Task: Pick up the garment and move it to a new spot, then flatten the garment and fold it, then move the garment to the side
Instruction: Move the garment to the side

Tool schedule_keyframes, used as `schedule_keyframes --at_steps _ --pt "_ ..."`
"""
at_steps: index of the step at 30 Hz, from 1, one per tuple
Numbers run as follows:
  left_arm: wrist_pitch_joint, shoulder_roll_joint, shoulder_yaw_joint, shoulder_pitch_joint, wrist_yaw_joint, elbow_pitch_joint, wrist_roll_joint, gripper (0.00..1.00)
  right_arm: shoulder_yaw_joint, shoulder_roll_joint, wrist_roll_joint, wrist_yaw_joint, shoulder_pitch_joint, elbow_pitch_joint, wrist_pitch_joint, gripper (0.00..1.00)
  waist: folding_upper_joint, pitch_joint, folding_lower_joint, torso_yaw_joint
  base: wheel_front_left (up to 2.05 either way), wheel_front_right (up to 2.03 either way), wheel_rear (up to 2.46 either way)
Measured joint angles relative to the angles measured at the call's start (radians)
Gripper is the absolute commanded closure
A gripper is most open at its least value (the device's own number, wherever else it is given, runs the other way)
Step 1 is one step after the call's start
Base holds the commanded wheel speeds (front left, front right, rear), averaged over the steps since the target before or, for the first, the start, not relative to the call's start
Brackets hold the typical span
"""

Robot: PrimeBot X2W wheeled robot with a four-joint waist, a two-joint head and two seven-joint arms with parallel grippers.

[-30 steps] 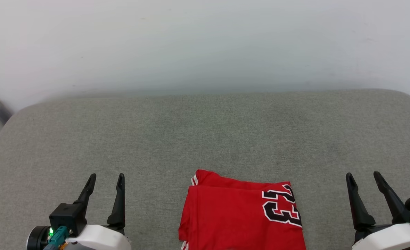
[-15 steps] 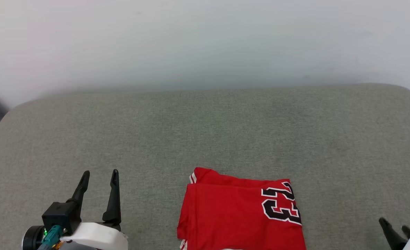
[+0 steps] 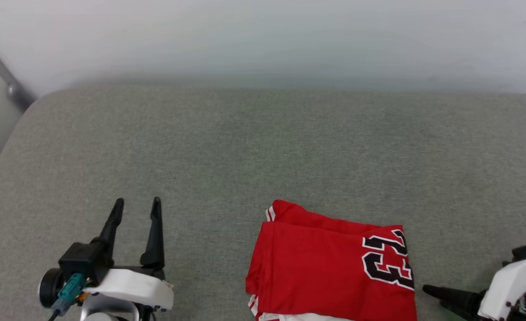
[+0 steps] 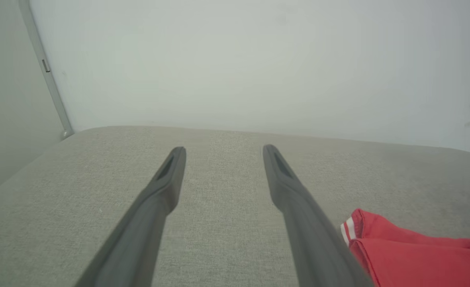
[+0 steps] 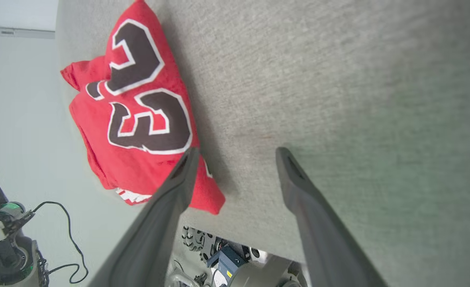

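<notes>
Partly cut off: the folded red garment (image 3: 330, 267) ran under the head view's bottom border; of its print I could read "23".
Hard to judge: in the right wrist view one finger (image 5: 167, 199) overlapped the garment's corner, and I could not tell whether they touched.
Garment's place: at the near edge of the grey cushion (image 3: 263, 147), between the grippers, closer to the right one.
Count: one garment, two grippers, two fingers each.
Left gripper (image 3: 137, 200): jaws apart, empty, well left of the garment.
Right gripper (image 3: 433, 296): jaws apart, holding nothing, tips pointing at the garment's right edge.
View differences: the right wrist view showed a black cable (image 5: 65, 235) beyond the cushion; the left wrist view caught the striped corner.
</notes>
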Motion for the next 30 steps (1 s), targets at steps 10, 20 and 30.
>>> schedule_keyframes --at_steps 10,20,30 --pt "-0.001 -0.019 -0.006 -0.053 -0.039 0.027 0.026 0.0 0.138 0.002 0.192 0.001 -0.121 0.201 -0.085 0.0 0.0 0.059 0.0 0.067 0.0 0.0 0.0" --pt "-0.001 -0.025 0.0 -0.034 -0.044 0.053 0.038 0.0 0.311 -0.046 0.091 0.0 -0.143 0.194 -0.187 1.0 0.0 0.012 0.0001 0.048 0.0 0.0 0.0" --pt "-0.002 -0.023 0.002 0.025 -0.03 0.028 0.038 0.0 0.432 -0.17 -0.212 0.0 -0.135 0.149 -0.273 1.0 0.0 -0.052 0.0 -0.093 0.0 0.0 0.0"
